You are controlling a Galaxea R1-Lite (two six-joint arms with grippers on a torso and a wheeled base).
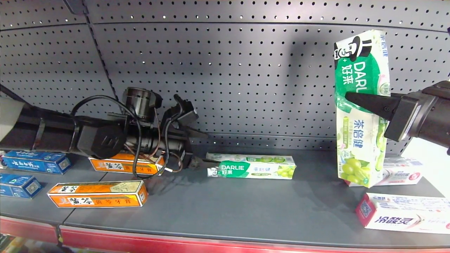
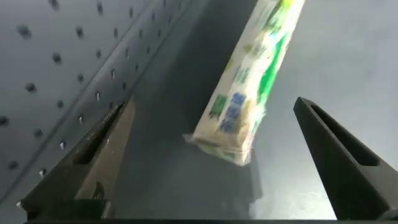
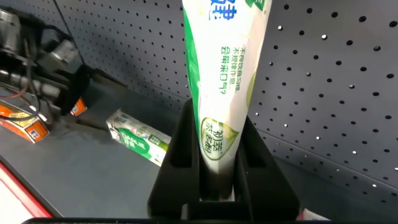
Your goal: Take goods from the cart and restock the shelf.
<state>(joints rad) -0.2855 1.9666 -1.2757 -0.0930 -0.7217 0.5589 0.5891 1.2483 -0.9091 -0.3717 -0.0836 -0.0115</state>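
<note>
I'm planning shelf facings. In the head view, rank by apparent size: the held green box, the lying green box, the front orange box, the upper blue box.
1. held green box, though likely nearer the camera.
2. front orange box and lying green box: look alike, unranked.
3. upper blue box.

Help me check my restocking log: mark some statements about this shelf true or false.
1. The right gripper holds a green box upright. True.
2. The left gripper is shut on the lying green box. False: it is open, and the box lies free on the shelf before it.
3. An orange box lies near the shelf's front edge. True.
4. The blue boxes lie at the robot's right. False: they lie at its left.
</note>
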